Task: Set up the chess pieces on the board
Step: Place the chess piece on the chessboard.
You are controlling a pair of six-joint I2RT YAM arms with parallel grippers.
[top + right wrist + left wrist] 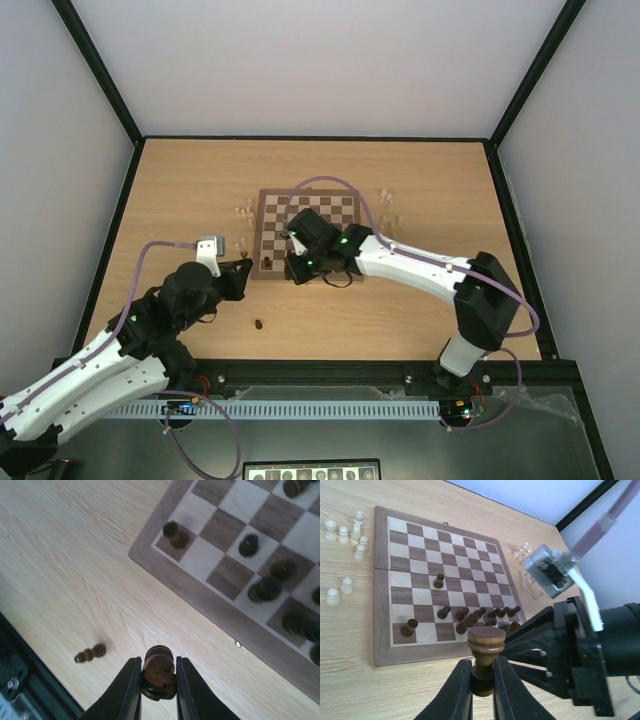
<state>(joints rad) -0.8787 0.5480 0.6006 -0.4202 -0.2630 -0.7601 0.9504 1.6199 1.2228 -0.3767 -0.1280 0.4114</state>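
Gripping a dark brown turned wooden chessman [486, 639] by its stem in the left hand [482, 662], upside down, near the border of the brown-and-cream checked wooden board [420, 654]. Pinching a second dark chessman [159, 672] in the right hand [158, 664], over the pale wood surface [75, 555] beside the board. Lower straight onto a free square, dodge the crowded dark men [485, 615], let go once seated.
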